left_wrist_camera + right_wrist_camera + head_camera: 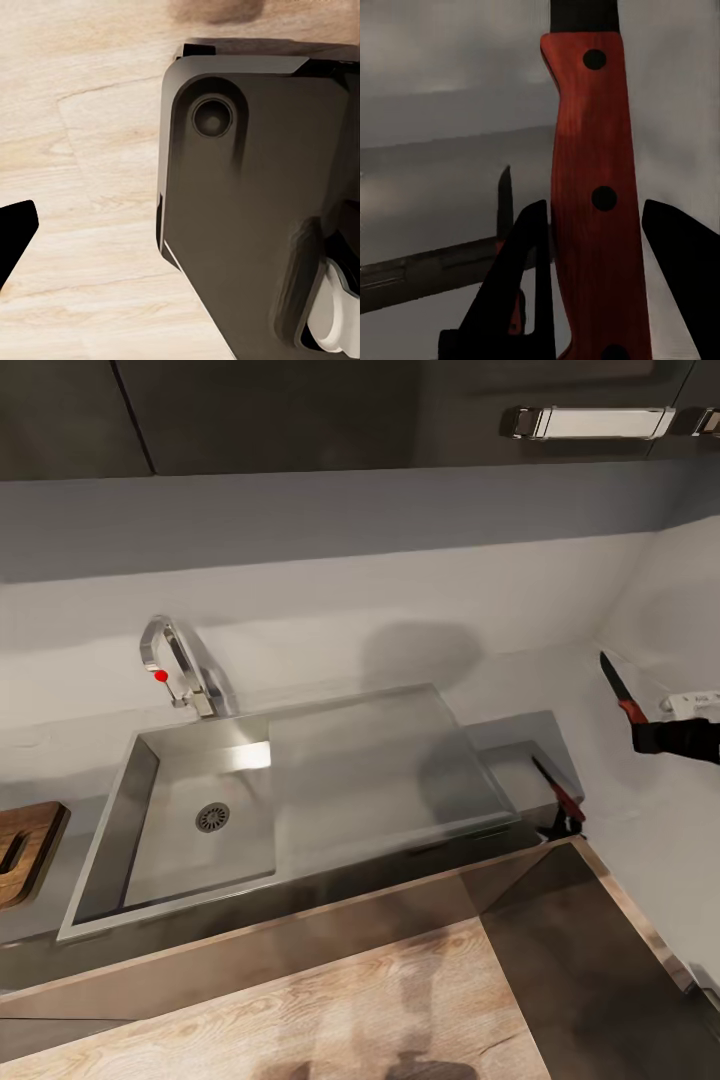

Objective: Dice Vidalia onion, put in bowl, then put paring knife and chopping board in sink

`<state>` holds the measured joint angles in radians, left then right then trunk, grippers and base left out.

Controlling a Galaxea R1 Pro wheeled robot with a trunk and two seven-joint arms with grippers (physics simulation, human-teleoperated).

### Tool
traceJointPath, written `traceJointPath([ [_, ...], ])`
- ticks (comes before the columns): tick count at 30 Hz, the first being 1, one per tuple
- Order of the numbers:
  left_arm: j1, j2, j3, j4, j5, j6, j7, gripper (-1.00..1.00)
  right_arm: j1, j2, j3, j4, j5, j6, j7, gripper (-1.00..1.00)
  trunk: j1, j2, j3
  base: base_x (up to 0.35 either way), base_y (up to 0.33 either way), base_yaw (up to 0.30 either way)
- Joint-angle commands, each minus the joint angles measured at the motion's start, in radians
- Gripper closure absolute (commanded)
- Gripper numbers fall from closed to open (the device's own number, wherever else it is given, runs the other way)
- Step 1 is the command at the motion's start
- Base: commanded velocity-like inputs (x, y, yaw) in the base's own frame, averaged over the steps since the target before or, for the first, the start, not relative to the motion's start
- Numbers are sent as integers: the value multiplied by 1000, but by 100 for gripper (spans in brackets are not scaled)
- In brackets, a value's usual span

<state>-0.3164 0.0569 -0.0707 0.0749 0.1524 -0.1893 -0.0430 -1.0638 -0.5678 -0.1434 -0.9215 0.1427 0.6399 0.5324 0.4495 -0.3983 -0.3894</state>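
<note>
My right gripper at the far right is shut on the paring knife by its red riveted handle, with the dark pointed blade up and off the countertop. In the right wrist view, the gripper's black fingers flank that handle. The steel sink has a bare basin with a round drain and a flat drainboard. One corner of the brown chopping board shows at the left edge. The onion and the bowl are out of view. One black fingertip of my left gripper hangs over the wood floor.
A chrome faucet with a red knob stands behind the basin. A second red-handled knife rests by a grey block at the sink's right end. A wall closes the counter on the right. Black upper cabinets hang above. My dark base is below.
</note>
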Motion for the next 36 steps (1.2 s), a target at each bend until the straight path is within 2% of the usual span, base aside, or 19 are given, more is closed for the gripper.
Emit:
traceJointPath([
  [1,-2,0,-8,5,10,-7,-5,-100,-1,1,-7,2,10,3,10,100,1,-2,-2,0,0,0],
  [7,-2,0,-8,5,10,-7,-5,-100,-1,-1,-18,10,11,3,14,100,1,-2,-2,0,0,0],
  [12,-2,0,-8,5,10,-7,-5,-100,-1,-5,-48,23,11,2,16,100,1,-2,-2,0,0,0],
  [18,-2,-1,-8,5,10,-7,-5,-100,-1,0,-53,23,7,3,26,100,1,-2,-2,-38,6,0],
  [31,-2,-2,-8,5,10,-7,-5,-100,-1,16,-53,23,4,4,34,100,1,-2,-2,-242,129,4],
  [36,-3,-2,-8,5,10,-7,-5,-100,-1,22,-53,23,4,4,40,100,1,-2,-2,-261,186,189],
])
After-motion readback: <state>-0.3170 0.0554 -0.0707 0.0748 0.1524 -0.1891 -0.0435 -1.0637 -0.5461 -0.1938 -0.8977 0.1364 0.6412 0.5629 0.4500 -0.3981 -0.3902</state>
